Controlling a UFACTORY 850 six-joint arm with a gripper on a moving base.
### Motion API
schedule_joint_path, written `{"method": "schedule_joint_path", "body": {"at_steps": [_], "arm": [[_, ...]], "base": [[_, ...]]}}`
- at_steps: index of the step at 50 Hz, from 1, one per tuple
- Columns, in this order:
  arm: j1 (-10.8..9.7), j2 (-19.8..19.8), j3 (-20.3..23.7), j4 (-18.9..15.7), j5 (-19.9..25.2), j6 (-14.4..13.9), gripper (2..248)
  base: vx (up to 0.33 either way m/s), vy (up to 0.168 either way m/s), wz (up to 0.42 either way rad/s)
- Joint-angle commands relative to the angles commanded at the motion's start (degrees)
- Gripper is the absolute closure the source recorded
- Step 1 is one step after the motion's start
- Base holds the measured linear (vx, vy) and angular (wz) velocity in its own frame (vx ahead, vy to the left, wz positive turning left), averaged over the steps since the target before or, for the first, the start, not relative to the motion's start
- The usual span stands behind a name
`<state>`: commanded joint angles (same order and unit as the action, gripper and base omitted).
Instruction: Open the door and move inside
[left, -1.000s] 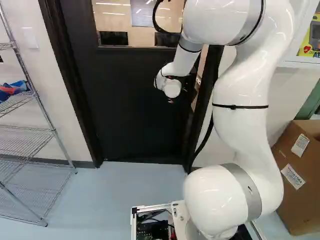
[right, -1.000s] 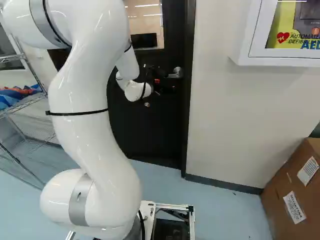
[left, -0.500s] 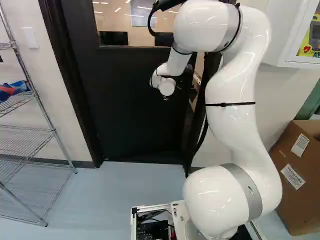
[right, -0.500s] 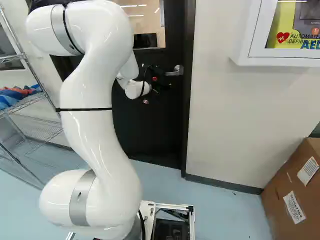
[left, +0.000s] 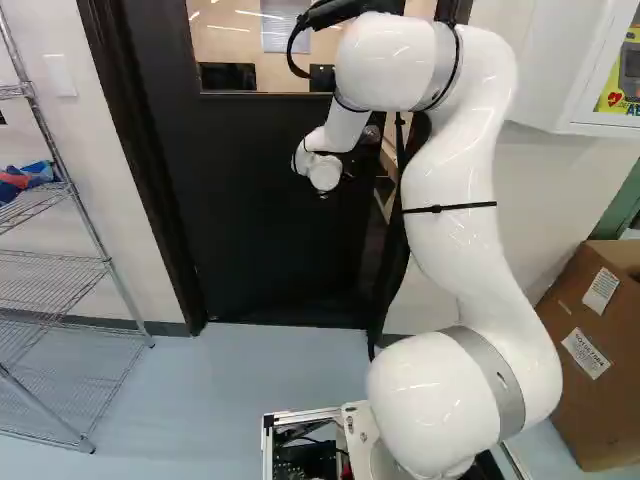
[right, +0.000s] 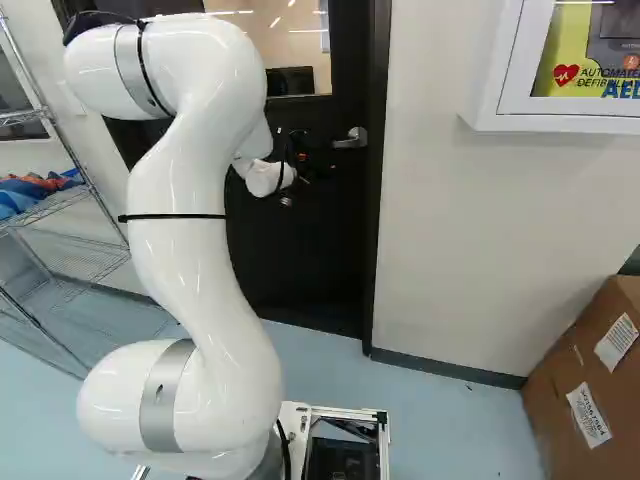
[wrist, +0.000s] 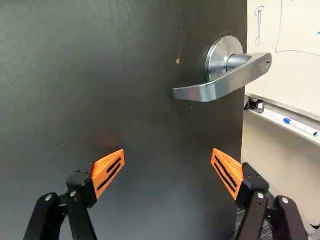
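The black door (left: 270, 210) stands ajar, and a gap shows at its handle side in the left base view. Its silver lever handle (right: 352, 138) is right of my gripper (right: 301, 162) in the right base view. Seen from the wrist, my gripper (wrist: 168, 167) has its orange-padded fingers wide apart, with only the door's dark face behind the space between them. The lever (wrist: 220, 82) lies ahead of the fingertips and off to one side, untouched. Past the door's edge a whiteboard (wrist: 287, 50) is visible.
The dark door frame (right: 377, 200) borders a white wall. A wire shelf (left: 60, 265) stands at the left of the left base view. A cardboard box (right: 590, 390) is at the right, below a wall-mounted white cabinet (right: 490, 85).
The arm's upper part and wrist have shifted left in the left base view, and the gripper has drawn away from the handle. The door's gap looks slightly wider. The base has stayed put.
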<state>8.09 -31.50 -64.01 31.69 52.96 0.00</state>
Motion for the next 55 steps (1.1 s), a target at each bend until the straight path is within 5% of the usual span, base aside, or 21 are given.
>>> {"method": "schedule_joint_path", "body": {"at_steps": [18, 40, 55], "arm": [[2.4, 2.3, 3.0, -7.4, -0.1, 0.0, 3], [5.3, 0.1, 0.1, -20.0, -3.0, 0.0, 3], [6.2, -4.2, -5.5, -21.3, -3.3, 0.0, 3]], "base": [[0.000, 0.000, 0.000], [0.000, 0.000, 0.000], [-0.003, -0.001, -0.002]]}}
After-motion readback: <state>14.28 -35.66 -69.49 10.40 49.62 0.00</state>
